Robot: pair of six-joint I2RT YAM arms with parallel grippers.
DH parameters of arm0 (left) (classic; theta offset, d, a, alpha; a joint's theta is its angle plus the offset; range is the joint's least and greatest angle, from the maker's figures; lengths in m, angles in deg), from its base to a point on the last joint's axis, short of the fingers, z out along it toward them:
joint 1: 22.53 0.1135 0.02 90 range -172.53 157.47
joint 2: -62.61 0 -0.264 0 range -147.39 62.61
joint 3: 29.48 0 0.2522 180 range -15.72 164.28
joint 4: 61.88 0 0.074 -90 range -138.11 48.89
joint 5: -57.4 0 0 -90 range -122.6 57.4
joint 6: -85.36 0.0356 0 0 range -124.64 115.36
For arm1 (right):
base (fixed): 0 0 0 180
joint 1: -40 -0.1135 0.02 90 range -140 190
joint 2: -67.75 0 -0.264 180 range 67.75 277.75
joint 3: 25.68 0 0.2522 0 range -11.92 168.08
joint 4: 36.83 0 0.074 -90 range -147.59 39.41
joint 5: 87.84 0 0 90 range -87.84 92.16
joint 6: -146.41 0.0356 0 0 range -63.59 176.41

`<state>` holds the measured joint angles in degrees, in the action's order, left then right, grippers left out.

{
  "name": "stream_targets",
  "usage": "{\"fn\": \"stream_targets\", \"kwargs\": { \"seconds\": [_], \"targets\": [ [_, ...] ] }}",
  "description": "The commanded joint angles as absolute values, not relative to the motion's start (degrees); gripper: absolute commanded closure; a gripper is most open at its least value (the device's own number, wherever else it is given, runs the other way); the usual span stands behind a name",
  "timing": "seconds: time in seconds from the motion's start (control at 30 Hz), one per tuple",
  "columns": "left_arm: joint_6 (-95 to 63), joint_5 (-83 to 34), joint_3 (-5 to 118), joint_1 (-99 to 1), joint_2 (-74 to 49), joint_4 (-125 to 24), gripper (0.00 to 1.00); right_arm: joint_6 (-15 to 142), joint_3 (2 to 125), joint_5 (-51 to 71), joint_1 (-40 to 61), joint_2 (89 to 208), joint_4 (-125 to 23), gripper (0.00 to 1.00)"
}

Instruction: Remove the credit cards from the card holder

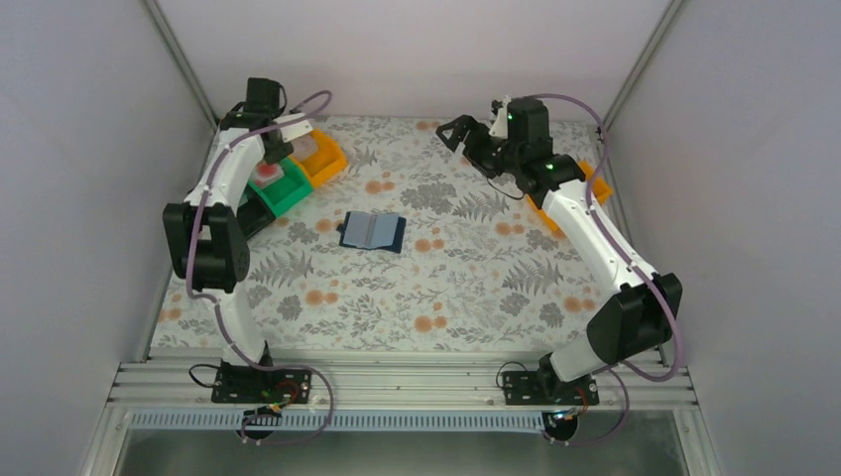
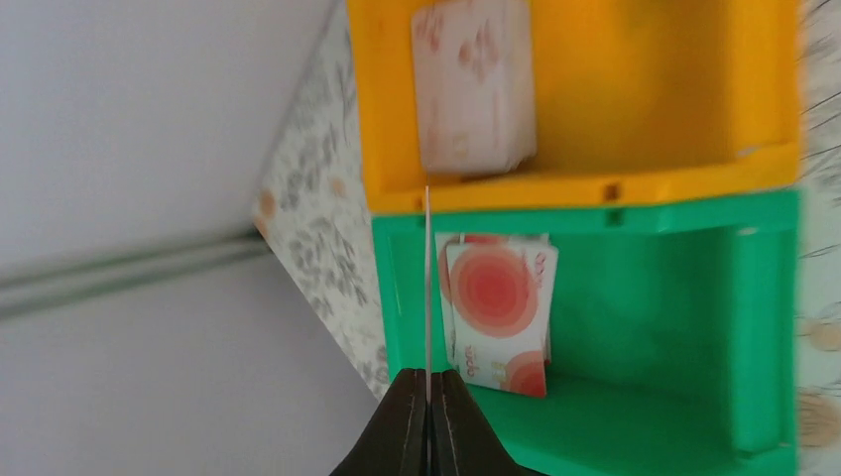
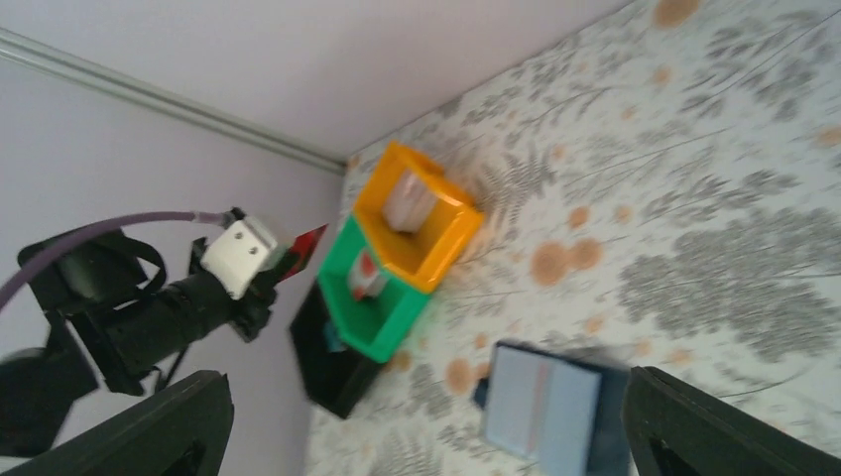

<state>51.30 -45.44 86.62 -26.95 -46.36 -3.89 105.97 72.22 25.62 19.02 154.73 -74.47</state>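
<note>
**Left jaws clamped on a card, right jaws wide**

Top view: the card holder [image 1: 372, 231] lies open, well apart from the right gripper [image 1: 458, 133] and its spread jaws.

Left wrist: the left gripper [image 2: 428, 382] pinches a credit card [image 2: 427, 288] edge-on. Just past its tips a green bin [image 2: 764, 327] holds red-circled cards [image 2: 496, 307]. An orange bin [image 2: 674, 99] beyond holds a thick pale packet [image 2: 474, 84].

Right wrist: the card holder lies on the table far beyond the parted fingers [image 3: 169, 431].
</note>
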Motion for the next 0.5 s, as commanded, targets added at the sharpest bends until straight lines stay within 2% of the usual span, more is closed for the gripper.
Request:
{"fn": "stream_targets", "kwargs": {
  "seconds": [0.0,0.47],
  "targets": [
    [47.39,-45.07,89.76,-23.07,-49.67,-6.52,0.98,95.46,72.28,15.64,19.45,153.31,-78.24,0.01],
    [47.52,-45.68,86.18,-19.93,-56.83,-12.72,0.98,94.99,68.74,23.86,23.33,158.01,-75.24,0.01]
  ]
}}
